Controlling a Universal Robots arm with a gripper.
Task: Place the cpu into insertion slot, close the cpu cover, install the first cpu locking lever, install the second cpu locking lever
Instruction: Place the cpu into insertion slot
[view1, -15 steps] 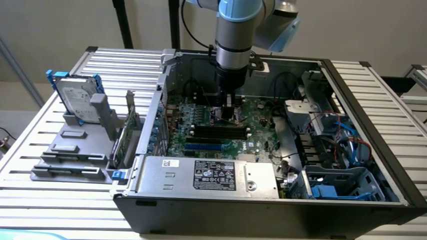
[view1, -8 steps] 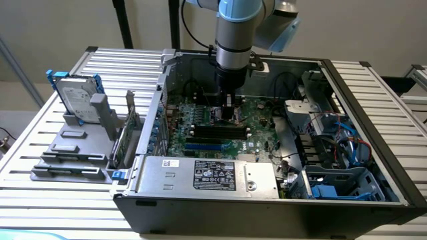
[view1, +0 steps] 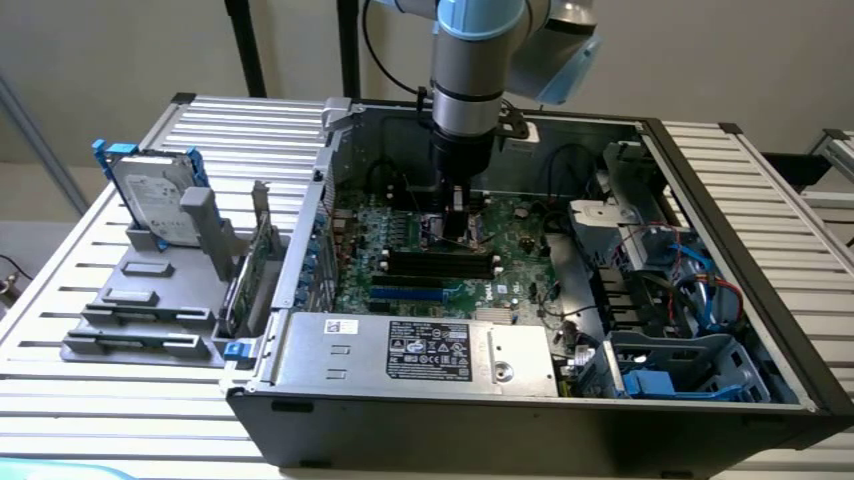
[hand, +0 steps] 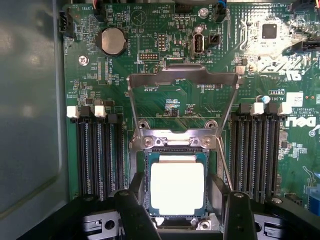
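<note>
1. Silver slatted metal counter (view1: 60, 300) carries a grey plastic rack (view1: 147, 300) at the exterior view's left, with a silver hard drive (view1: 150, 195) standing upright in it.
2. Just right of the rack lies the open black computer case (view1: 534, 430). A silver boxed power supply (view1: 420, 350) sits at its near edge and the green motherboard (view1: 527, 235) lies flat inside.
3. Over the middle of the board the grey-and-blue robot arm (view1: 470, 60) points straight down, with its black claw (view1: 458, 228) low over the socket.
4. In the wrist view the small square pale-faced cpu (hand: 177, 187) lies flat in the insertion slot (hand: 148, 170), a dark square socket.
5. The claw (hand: 182, 220) is spread wide and grips nothing. Its black fingers (hand: 132, 210) stand one on each side of the socket, with the cpu between them.
6. The cpu cover (hand: 182, 76), a thin silver-grey frame, stands open beyond the socket, and the board shows through its window.
7. Long black memory slots (hand: 100, 155) flank the socket on both sides.
8. A blue plastic drive cage (view1: 681, 365) sits at the case's near right.
</note>
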